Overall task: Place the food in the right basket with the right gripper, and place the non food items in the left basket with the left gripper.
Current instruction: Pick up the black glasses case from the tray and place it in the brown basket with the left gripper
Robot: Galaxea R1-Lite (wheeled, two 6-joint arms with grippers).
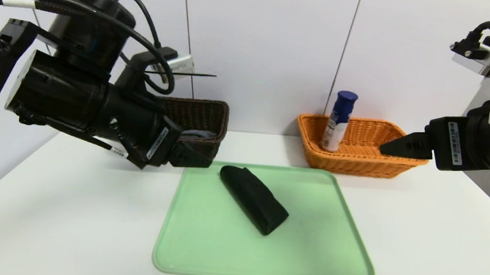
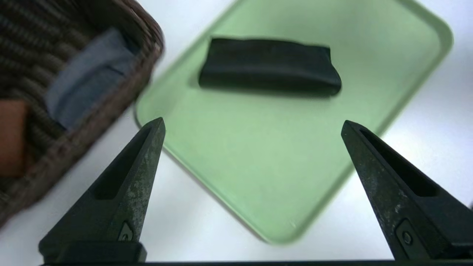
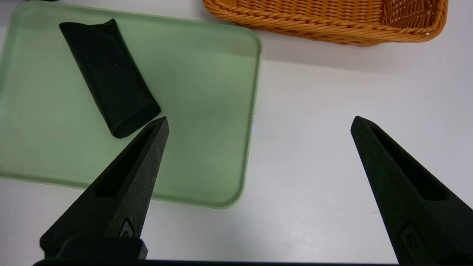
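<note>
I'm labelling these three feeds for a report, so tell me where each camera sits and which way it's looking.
Head view: sits on the head, looks forward and down at the white table; both arms show, the left gripper and right gripper.
Left wrist view: rides the left arm, faces the flat pale green plastic tray and dark brown woven wicker basket; its open fingers frame it.
Right wrist view: rides the right arm, faces tray and orange woven wicker basket; open fingers show.
All three share the black pouch.

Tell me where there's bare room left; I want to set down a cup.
Free: the green tray around the black pouch, and the white table right of it, before the orange basket. Crowded: the brown basket, with towels inside and the left gripper beside it.
</note>
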